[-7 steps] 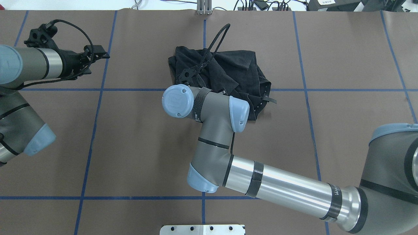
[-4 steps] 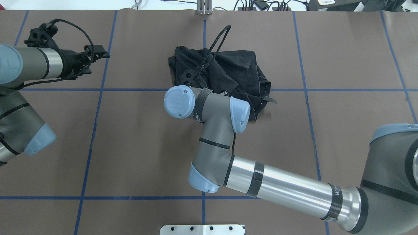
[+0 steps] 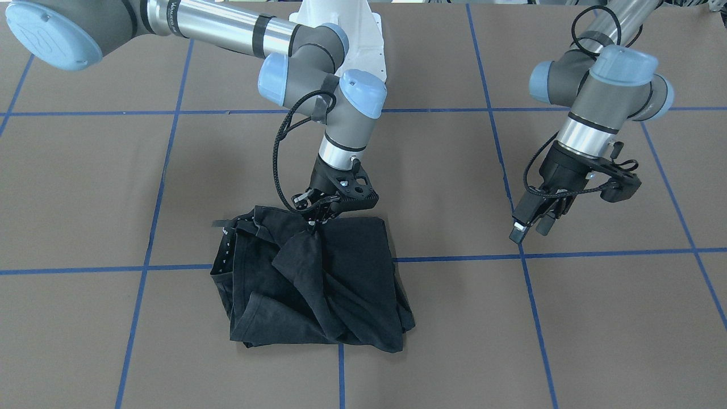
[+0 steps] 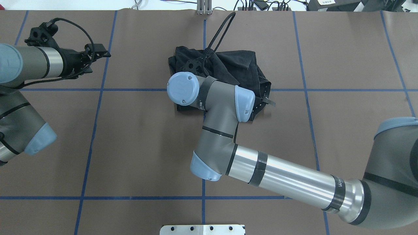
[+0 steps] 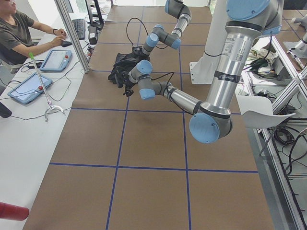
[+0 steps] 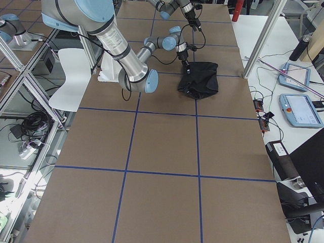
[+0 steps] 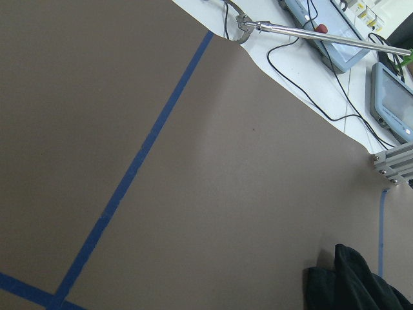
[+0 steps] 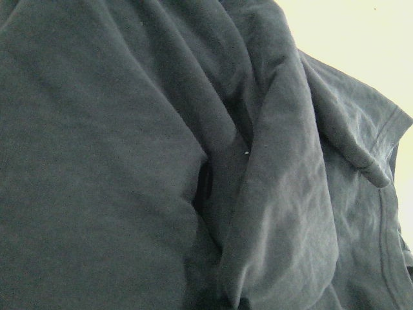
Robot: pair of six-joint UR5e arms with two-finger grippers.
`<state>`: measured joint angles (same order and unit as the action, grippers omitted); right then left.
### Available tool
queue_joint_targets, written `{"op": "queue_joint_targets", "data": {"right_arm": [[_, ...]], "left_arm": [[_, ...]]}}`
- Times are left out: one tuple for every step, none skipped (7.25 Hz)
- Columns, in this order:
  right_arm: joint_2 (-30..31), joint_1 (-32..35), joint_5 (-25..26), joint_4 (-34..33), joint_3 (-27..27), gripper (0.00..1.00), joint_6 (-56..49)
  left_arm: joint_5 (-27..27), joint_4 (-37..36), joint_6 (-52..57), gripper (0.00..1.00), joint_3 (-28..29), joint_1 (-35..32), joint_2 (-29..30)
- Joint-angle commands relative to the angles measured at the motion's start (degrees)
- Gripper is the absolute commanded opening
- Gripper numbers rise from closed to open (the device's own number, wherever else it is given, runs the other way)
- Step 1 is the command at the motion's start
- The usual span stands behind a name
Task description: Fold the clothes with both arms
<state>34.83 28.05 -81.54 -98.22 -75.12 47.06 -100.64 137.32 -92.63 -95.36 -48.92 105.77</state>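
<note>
Right end effector (image 3: 314,222) is pinching a raised fold of the black T-shirt (image 3: 318,289). Its fingers are pressing together on the cloth, and the fabric is peaking up to the tips. The rest of the shirt is lying bunched in a rough square on the table (image 3: 102,187), just under and in front of that end effector, straddling a crossing of the blue tape lines (image 3: 454,258). The neckband (image 3: 226,250) with its white dots is showing along the shirt's edge on the robot's right side. The right wrist view is filling with dark folds and a hemmed sleeve edge.

Left end effector (image 3: 529,231) is hanging over bare table, well apart from the shirt on the robot's left, with its fingers spread.

Lettering on the black band of the right arm (image 4: 287,176) is coming out too small to read (same in both fixed views).

A person (image 5: 19,33) is sitting at the side bench near a teach pendant (image 5: 28,87).
</note>
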Motion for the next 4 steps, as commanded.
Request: {"op": "queue_joint_targets", "data": {"right_arm": [[0.15,5.41,-5.79,-1.18,-3.08,0.0,-5.73],[0.24,8.75,-8.34,-2.49,-3.8,0.0,-11.41],[0.33,12.26,-8.72,-2.24,-1.98,0.0,-16.25],[0.24,14.47,-8.98,-0.76,1.44,0.0,-19.0]], "left_arm": [[0.0,-0.03,-0.44,1.0,-0.18,0.06,0.13],[0.0,-0.03,-0.54,1.0,-0.18,0.06,0.13],[0.09,-0.12,-0.71,1.0,-0.18,0.06,0.22],[0.09,-0.9,-0.8,1.0,-0.79,0.06,0.22]]}}
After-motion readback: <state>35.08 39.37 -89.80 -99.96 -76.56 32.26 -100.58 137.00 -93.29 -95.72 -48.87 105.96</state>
